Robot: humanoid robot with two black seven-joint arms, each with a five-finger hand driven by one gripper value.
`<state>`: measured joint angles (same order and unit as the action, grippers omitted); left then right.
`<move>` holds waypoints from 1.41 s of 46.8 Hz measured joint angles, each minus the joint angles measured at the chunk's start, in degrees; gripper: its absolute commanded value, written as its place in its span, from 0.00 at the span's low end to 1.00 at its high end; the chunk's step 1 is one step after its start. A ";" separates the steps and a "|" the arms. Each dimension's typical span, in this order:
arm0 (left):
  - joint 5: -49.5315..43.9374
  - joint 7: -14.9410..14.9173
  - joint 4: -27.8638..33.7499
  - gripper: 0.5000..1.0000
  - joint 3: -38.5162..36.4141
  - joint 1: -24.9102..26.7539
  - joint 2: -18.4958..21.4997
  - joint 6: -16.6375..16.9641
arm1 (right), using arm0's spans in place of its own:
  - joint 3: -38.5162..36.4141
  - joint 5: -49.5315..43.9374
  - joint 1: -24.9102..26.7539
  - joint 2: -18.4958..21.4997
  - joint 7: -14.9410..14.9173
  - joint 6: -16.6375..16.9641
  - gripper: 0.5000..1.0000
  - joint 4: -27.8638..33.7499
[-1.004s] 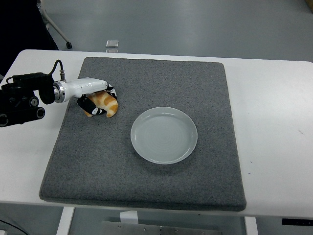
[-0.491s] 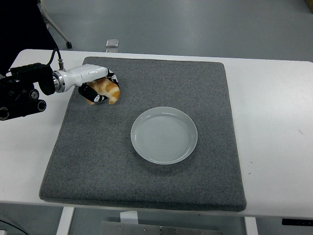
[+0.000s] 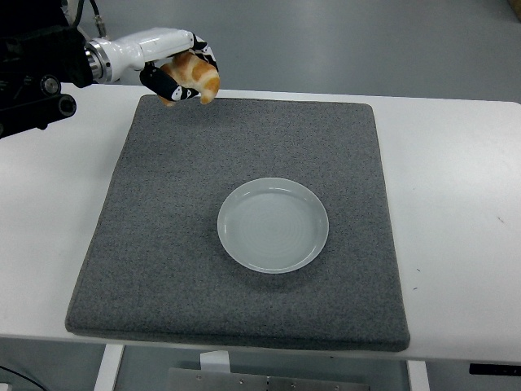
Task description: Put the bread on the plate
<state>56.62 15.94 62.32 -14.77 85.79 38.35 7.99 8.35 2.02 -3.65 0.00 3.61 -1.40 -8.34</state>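
A grey mat [image 3: 244,269] covers the white worktop [image 3: 456,204], an empty plate [image 3: 273,225] at its centre. Above the mat's far-left corner, the left hand [image 3: 181,73] grips the bread [image 3: 198,74], fingers wrapped round it. Best carried level over the plate, then lowered before letting go.

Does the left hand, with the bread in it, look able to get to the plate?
Probably yes: the left hand holds the bread up, and only bare grey mat lies between it and the empty plate.
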 measured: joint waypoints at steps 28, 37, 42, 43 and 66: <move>0.76 4.75 2.00 0.00 2.68 12.11 1.30 -8.94 | 0.00 0.00 -0.02 0.00 0.00 0.00 0.86 0.00; 0.86 8.37 7.35 0.00 3.39 13.90 1.20 -9.04 | 0.00 0.00 -0.02 0.00 0.00 0.00 0.86 0.01; 0.87 9.64 10.84 0.00 3.51 14.50 0.99 -9.04 | 0.00 0.00 -0.04 0.00 -0.01 0.00 0.86 0.01; 0.86 9.82 11.51 0.00 3.51 14.63 0.97 -9.04 | 0.00 0.00 -0.03 0.00 -0.01 0.00 0.86 0.00; 9.57 12.27 17.62 0.00 3.89 12.24 -2.34 -9.03 | 0.00 0.00 0.02 0.00 0.00 0.00 0.86 0.01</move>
<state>66.19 28.21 79.94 -10.88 98.02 36.01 -1.05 8.35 2.02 -3.63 0.00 3.61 -1.40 -8.33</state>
